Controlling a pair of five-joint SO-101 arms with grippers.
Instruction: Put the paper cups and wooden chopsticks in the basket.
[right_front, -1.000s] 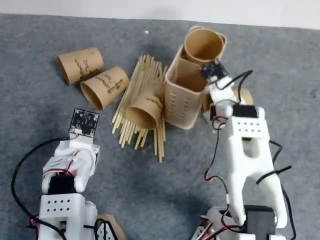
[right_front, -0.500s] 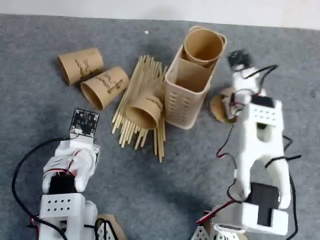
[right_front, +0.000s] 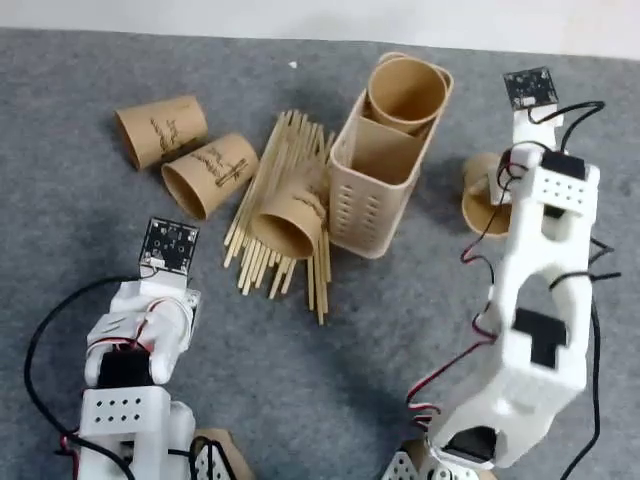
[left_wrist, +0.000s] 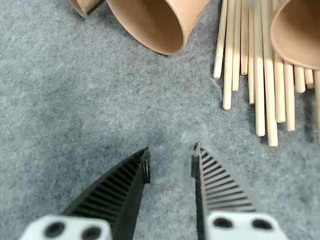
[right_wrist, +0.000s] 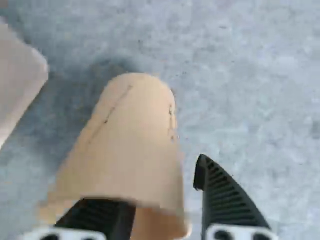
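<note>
A tan slotted basket (right_front: 372, 190) stands mid-table with one paper cup (right_front: 405, 92) upright in it. Two more cups (right_front: 160, 130) (right_front: 210, 172) lie to its left. A third cup (right_front: 290, 220) rests on the spread of wooden chopsticks (right_front: 270, 190). My right gripper (right_wrist: 150, 190) is to the right of the basket, still closing on another paper cup (right_wrist: 125, 150) (right_front: 478, 195) lying on its side. My left gripper (left_wrist: 171, 150) hangs open over bare carpet, short of a cup's mouth (left_wrist: 155, 25) and the chopstick ends (left_wrist: 260, 90).
Grey carpet covers the table, with open room in front of the chopsticks and right of the basket. A corner of the basket (right_wrist: 20, 90) sits close beside the cup at my right gripper. The table's far edge meets a pale wall (right_front: 320, 15).
The right arm swung away from the basket's side out to the right and stretched farther back, and the cup went with it. The left arm stayed still.
</note>
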